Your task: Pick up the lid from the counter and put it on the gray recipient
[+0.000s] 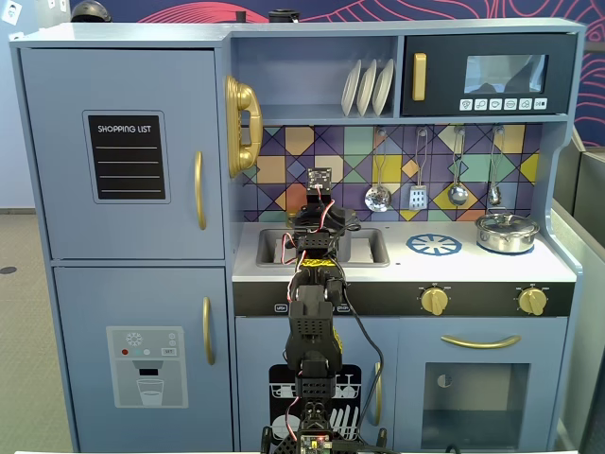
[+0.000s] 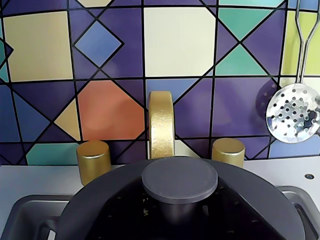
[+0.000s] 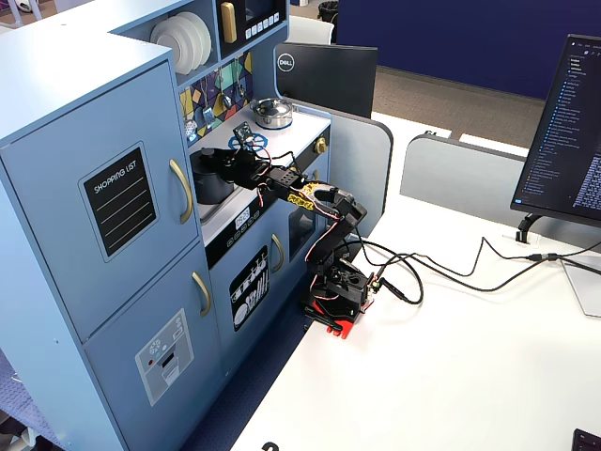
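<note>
Silver pot (image 1: pixel 507 233) on blue countertop (image 1: pixel 406 263)

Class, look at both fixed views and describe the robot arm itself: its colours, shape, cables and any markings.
The arm is built of chunky black segments joined end to end, with a yellow-and-black patterned band near the middle. Thin red, black and white wires loop along it, and thicker black cables trail from its base across the white desk. The base shows red parts and a circuit board. The fingers are hidden.

Lid (image 2: pixel 180 200) cut off at bottom; fingers unseen.

Front-on fixed view of toy kitchen (image 1: pixel 397 274), side-angled fixed view from above, wrist view close to backsplash (image 2: pixel 110 60)
</note>
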{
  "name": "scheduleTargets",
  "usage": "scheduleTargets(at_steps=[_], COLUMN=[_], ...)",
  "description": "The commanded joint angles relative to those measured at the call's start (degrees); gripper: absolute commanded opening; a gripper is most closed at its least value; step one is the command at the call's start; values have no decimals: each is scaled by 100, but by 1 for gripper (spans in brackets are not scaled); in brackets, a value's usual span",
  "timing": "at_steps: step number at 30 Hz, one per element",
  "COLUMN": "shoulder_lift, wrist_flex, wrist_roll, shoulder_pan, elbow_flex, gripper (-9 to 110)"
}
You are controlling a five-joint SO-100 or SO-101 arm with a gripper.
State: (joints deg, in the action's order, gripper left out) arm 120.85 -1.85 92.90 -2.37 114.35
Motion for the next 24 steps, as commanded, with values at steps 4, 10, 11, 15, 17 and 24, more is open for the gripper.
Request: scheduleTargets(at_steps=[4, 10, 11, 15, 17, 24], shoulder_lift=[88, 272, 316, 650, 923, 2355], wrist_flex=[-141, 70, 123, 396, 650, 2074], wrist_roll=[-18, 79, 97, 202, 237, 360], shoulder_pan=[44, 9, -18, -26, -62, -79], elbow_flex=[-149, -149, -158, -246, -272, -255], gripper=[13, 24, 25, 25, 24, 22])
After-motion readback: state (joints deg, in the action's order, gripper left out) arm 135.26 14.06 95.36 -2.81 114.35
